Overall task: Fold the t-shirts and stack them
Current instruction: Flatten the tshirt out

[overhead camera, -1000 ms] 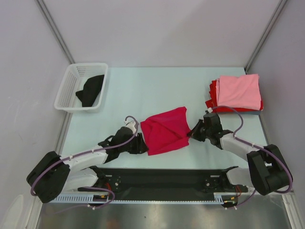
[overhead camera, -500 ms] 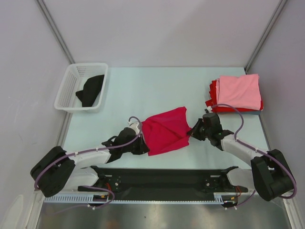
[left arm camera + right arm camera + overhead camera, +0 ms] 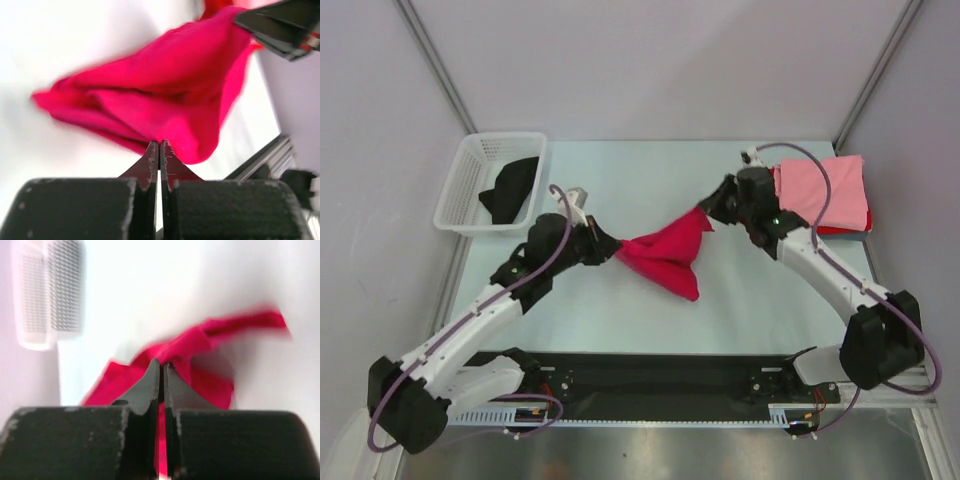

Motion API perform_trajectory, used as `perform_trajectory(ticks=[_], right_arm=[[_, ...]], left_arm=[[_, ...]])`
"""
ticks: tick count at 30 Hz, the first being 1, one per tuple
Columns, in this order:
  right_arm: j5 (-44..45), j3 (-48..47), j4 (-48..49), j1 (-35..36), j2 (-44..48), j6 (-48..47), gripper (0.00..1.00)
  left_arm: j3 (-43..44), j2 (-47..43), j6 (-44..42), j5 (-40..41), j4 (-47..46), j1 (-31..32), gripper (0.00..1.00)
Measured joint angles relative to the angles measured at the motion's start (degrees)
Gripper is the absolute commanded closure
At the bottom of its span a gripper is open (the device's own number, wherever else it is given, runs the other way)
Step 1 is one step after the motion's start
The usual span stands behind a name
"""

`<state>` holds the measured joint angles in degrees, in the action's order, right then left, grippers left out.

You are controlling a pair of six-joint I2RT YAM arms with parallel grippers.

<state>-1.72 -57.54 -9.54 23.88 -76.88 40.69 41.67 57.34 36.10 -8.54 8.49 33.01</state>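
Note:
The crimson-red t-shirt (image 3: 665, 256) hangs in the air above the table, stretched between my two grippers and sagging to a point at its lower right. My left gripper (image 3: 610, 246) is shut on its left corner; in the left wrist view the cloth (image 3: 165, 95) spreads away from my fingertips (image 3: 160, 145). My right gripper (image 3: 712, 212) is shut on its right corner; in the right wrist view the cloth (image 3: 200, 365) bunches at my fingertips (image 3: 162, 366). A light pink folded t-shirt (image 3: 823, 190) lies on a red folded one (image 3: 839, 228) at the back right. A black t-shirt (image 3: 510, 188) lies in the basket.
A white mesh basket (image 3: 460, 190) stands at the back left; it also shows blurred in the right wrist view (image 3: 47, 295). The pale table (image 3: 650, 180) is walled by grey panels. A black rail (image 3: 660, 370) runs along the near edge.
Both grippers have lifted the crimson-red t-shirt off the table and moved away from the near edge. The shirt has gone from lying flat to hanging stretched between them.

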Motion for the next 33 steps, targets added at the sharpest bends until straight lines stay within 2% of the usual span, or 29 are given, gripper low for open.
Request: perform_trajectory(ticks=[5,9,11,13,16,19,21,24,29,33], right_arm=[[0.7,-34.05,-7.43,7.69,-15.32,-4.59,1.0],[-1.99,-61.7,-15.34,13.55,-25.59,-8.66,1.0],[-4.15,-70.84,-16.87,15.3,-27.82,-10.27,1.0],[-6.14,-73.24,-17.09,15.34,-26.23,-11.02,1.0],[-9.73,-64.85,-14.16,10.58,-17.99,-10.23,1.0],[-14.93,-48.87,-6.29,-1.29,-7.5,-5.27,1.0],[-18.84,-41.46,-4.92,-8.52,-3.69,-2.27,1.0],[-21.24,-35.91,-4.94,-13.03,-3.23,-1.46,1.0],[-22.8,-24.15,-7.1,-16.48,-3.76,-1.75,1.0],[-24.3,-16.17,-12.39,-20.79,-3.82,-2.78,1.0]], left_arm=[[12.33,-6.01,-2.97,-0.48,8.37,-1.29,1.0],[21.49,-10.91,-4.09,-2.43,13.64,-1.29,1.0],[24.2,-13.35,-4.17,-4.07,14.51,-1.27,1.0],[25.66,-15.58,-3.93,-6.71,14.75,-1.27,1.0],[26.14,-18.16,-2.1,-10.88,12.94,-0.35,1.0],[23.08,-17.79,0.74,-12.7,5.55,5.03,0.99],[20.0,-14.91,2.54,-12.5,-0.04,10.08,1.0],[17.25,-5.29,4.63,-11.67,-7.17,18.03,1.0],[17.59,17.51,6.12,-9.84,-16.57,32.39,1.0],[19.89,29.35,6.12,-7.96,-20.13,38.36,1.0]])
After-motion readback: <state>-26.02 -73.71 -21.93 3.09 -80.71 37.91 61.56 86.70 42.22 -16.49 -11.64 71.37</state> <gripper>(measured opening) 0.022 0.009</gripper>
